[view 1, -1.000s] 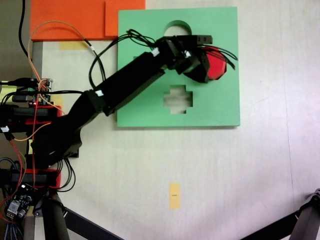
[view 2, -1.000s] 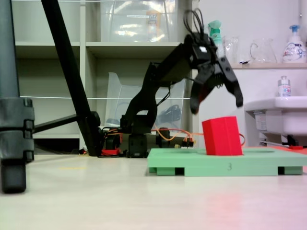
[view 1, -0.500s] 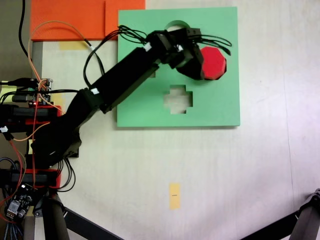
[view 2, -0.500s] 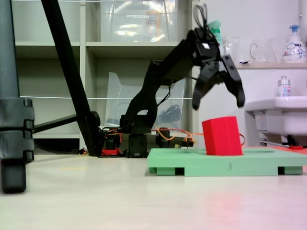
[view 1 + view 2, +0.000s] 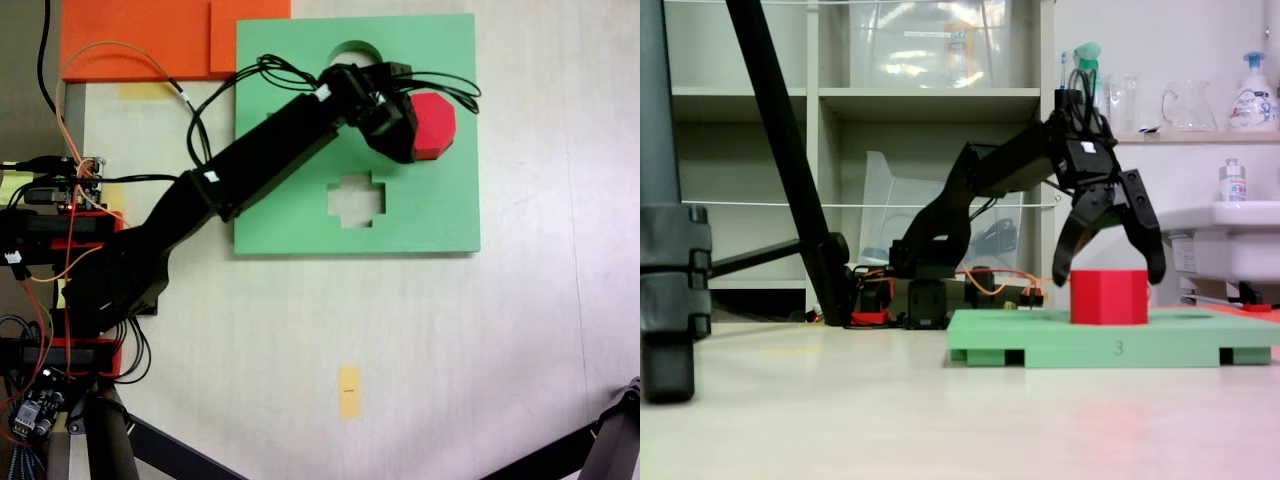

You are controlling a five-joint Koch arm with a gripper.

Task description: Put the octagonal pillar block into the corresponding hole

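The red octagonal pillar block stands upright in the right part of the green foam board, with its lower part sunk into the board. The corresponding hole is hidden under the block. My gripper hangs over the block, open. In the side-on fixed view its two fingertips reach down on either side of the block's top, without squeezing it.
The board also has a round cut-out and a cross-shaped cut-out. Orange foam boards lie at the back left. The arm's base and wiring sit at the left. Tripod legs stand nearby, and a yellow tape mark lies on the table.
The red block stood tilted and high on the board; now it sits level and lower. The open gripper has come down from above until its fingers flank the block.
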